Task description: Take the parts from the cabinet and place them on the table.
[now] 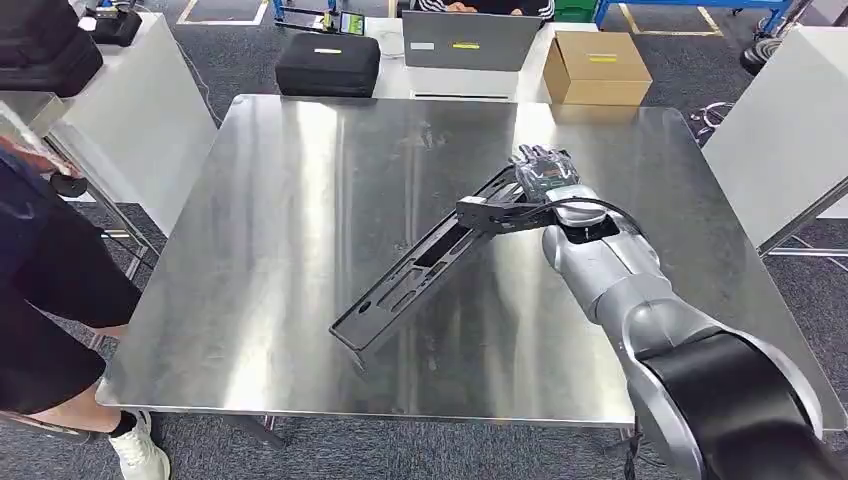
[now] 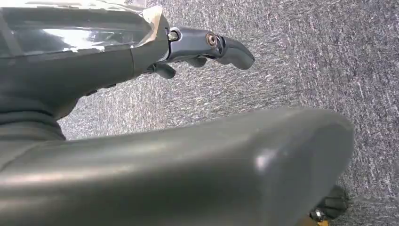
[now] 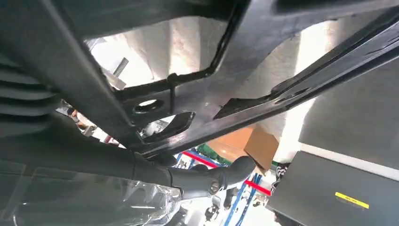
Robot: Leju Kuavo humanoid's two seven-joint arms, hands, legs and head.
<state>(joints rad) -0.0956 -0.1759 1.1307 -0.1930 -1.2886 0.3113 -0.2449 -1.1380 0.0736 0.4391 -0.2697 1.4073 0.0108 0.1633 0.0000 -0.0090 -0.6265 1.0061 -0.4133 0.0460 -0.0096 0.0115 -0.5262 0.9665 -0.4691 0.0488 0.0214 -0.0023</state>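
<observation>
A: What does the right hand (image 1: pixel 545 172) hold now?

B: It grips one end of the long black part (image 1: pixel 430 262), toward the far right corner of the metal table (image 1: pixel 300 180); the other end of the part lies near the front edge, and I judge it touches the tabletop there; the held end looks a little raised.

A: How will this part handle?

B: It looks like stiff, thin metal with slots cut in it; I judge it rather light but long, so it may swing if held at one end only; a hold nearer the middle would be steadier, and the smooth table lets it slide.

A: And the arm?

B: The right arm (image 1: pixel 620 290) reaches forward over the right side of the tabletop, the back of the hand upward; the left hand (image 2: pixel 207 44) hangs over the grey carpet (image 2: pixel 306 61); it holds nothing that I can see, fingers loose.

A: Something else around?

B: A cardboard box (image 1: pixel 597 67) stands beyond the far edge; a person (image 1: pixel 40 290) stands by the left edge.
</observation>
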